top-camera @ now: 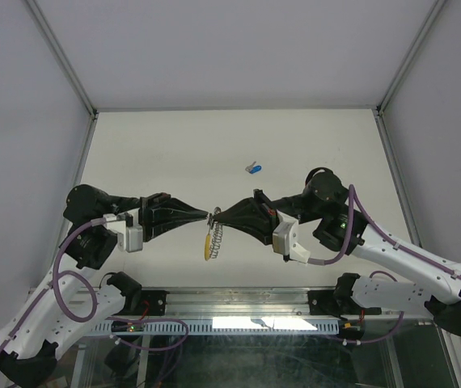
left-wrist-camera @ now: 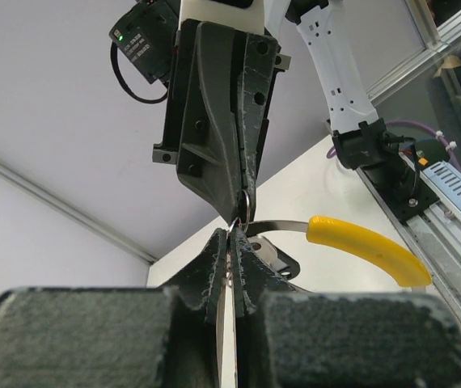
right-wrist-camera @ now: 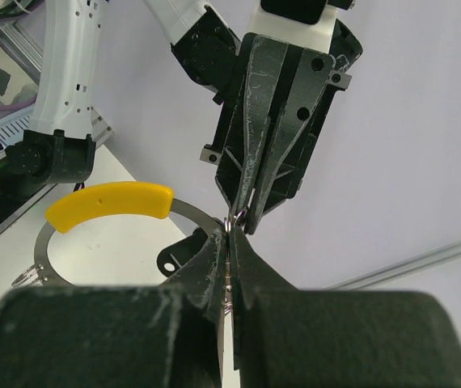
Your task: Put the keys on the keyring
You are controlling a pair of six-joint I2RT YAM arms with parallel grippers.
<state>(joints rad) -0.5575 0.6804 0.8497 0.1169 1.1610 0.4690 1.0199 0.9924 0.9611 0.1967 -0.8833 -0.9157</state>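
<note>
Both pairs of jaws are clenched tip to tip, apparently on the keyring, which is hung just below them; the blue-headed key is seen on the surface beyond them.

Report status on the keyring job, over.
Left claw and right claw both shut, tip to tip on whitish-silver ribbed keyring with yellow segment. Blue-headed silver key lies loose on white table beyond. No obstruction seen.

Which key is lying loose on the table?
The blue-headed key, alone on the table. Anything else silver is pinched up where the left gripper and right gripper meet.
</note>
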